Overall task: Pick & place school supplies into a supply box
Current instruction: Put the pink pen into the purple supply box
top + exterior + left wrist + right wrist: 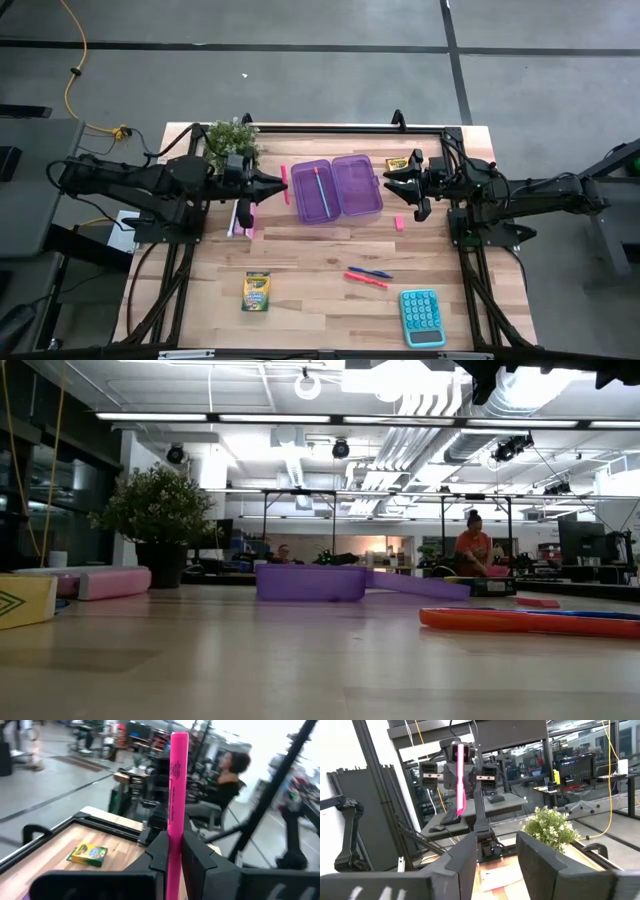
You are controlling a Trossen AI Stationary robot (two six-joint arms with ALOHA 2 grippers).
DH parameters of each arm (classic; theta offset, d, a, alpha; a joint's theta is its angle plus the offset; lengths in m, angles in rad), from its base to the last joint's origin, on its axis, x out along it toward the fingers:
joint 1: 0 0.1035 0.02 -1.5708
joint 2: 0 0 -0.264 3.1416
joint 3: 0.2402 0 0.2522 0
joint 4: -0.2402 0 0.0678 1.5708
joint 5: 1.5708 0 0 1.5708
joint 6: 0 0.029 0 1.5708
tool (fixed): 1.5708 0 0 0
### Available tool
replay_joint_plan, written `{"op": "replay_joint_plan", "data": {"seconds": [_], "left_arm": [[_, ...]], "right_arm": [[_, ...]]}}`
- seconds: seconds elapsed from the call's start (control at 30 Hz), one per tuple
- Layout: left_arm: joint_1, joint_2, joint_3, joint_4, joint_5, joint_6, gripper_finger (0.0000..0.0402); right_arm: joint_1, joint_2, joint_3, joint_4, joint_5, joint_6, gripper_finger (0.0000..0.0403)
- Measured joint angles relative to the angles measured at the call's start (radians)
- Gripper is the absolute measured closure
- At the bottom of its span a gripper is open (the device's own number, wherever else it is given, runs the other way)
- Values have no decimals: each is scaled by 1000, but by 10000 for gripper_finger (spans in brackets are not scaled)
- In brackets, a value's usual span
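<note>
Wooden counter (320,300) in an open workshop, lit from overhead.

Step in hand: transfer of one pen. Left tool (283,181) is clamped shut on a slim pink marker (176,795), held off the surface just beside the left edge of the supply box (337,189), a translucent purple hinged case lying open, both halves up, a blue pen (319,186) already in its left half.

Right tool (388,180) waits at the box's right edge, fingers parted, holding nothing.

Next move, by my reading: carry the marker over the left half, lower, release.

Still out: two yellow-green crayon boxes (257,292), (397,162), red and blue pens (368,276), pink eraser (399,222).
</note>
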Motion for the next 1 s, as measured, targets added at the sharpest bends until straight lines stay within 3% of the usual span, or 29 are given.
{"op": "replay_joint_plan", "data": {"seconds": [0.23, 0.67, 1.0], "left_arm": [[72, 112, 9, 15, -60, -140, 382], [251, 482, 56, -2, -15, -628, 383], [294, 713, 56, -101, -9, -858, 382]], "right_arm": [[0, 0, 0, -2, 19, 0, 272], [0, 0, 0, -8, 19, 11, 272], [0, 0, 0, -10, 19, 17, 272]]}}
